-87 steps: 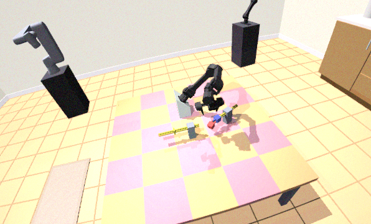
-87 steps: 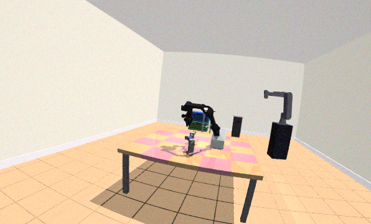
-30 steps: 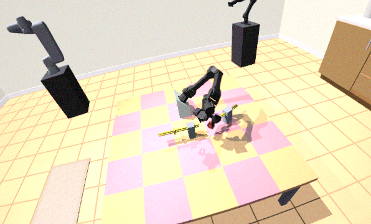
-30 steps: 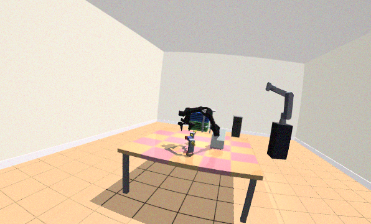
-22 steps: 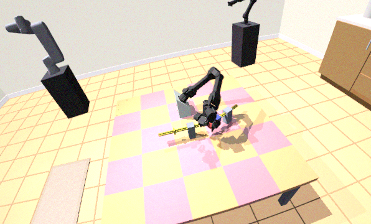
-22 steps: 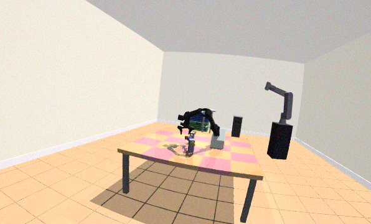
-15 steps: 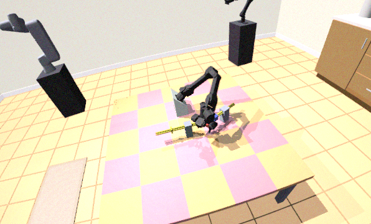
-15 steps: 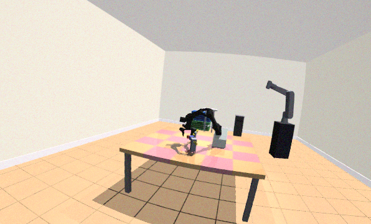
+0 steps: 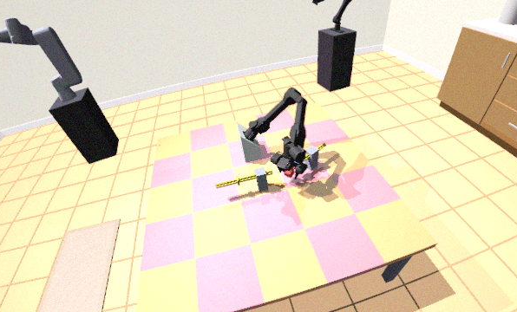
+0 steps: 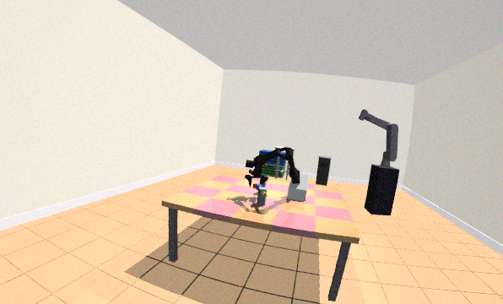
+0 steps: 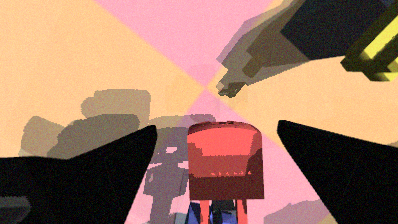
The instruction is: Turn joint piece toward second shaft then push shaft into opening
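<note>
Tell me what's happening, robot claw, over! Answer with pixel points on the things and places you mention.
Claw (image 9: 294, 174) (image 11: 216, 128) open, holding nothing. Red joint piece (image 9: 288, 172) (image 11: 225, 160) between its fingers in wrist view, ungripped. Yellow shaft (image 9: 230, 182) (image 11: 382, 50) not in it. Nothing seen blocking.

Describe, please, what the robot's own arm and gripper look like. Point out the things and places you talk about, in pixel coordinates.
The arm (image 9: 300, 117) (image 10: 294, 166) is black throughout, with slim, angular links and chunkier joints. The gripper (image 11: 216, 128) is black too, with two fingers that taper to blunt tips in the wrist view. I can make out no cables or markings.
</note>
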`<state>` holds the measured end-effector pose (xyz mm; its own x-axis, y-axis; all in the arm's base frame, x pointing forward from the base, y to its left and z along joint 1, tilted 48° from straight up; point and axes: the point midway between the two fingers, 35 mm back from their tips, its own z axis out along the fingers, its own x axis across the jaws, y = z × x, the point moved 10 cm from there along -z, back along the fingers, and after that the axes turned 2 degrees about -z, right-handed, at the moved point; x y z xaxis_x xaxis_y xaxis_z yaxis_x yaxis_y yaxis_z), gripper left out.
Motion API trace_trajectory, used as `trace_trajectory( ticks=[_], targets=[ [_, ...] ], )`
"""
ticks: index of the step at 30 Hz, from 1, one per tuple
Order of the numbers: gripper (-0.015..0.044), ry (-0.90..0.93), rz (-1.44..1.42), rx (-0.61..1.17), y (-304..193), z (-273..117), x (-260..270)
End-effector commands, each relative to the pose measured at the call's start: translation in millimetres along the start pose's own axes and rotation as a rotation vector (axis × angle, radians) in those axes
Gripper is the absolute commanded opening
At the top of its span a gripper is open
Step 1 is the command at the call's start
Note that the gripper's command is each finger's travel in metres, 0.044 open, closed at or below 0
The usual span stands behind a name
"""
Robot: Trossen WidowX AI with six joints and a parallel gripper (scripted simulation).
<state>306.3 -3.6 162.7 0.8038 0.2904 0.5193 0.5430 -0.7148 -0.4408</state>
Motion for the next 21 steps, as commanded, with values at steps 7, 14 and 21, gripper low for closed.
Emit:
trace_trajectory(
  ticks=[7, 14, 21],
  targets=[
    [0.044, -0.001, 0.006, -0.004, -2.1, 11.3, -0.8],
    [0.044, -0.001, 0.006, -0.004, -2.3, 22.4, -0.9],
    [0.0414, -0.001, 0.006, -0.003, -2.6, 29.4, -1.1]
  ],
)
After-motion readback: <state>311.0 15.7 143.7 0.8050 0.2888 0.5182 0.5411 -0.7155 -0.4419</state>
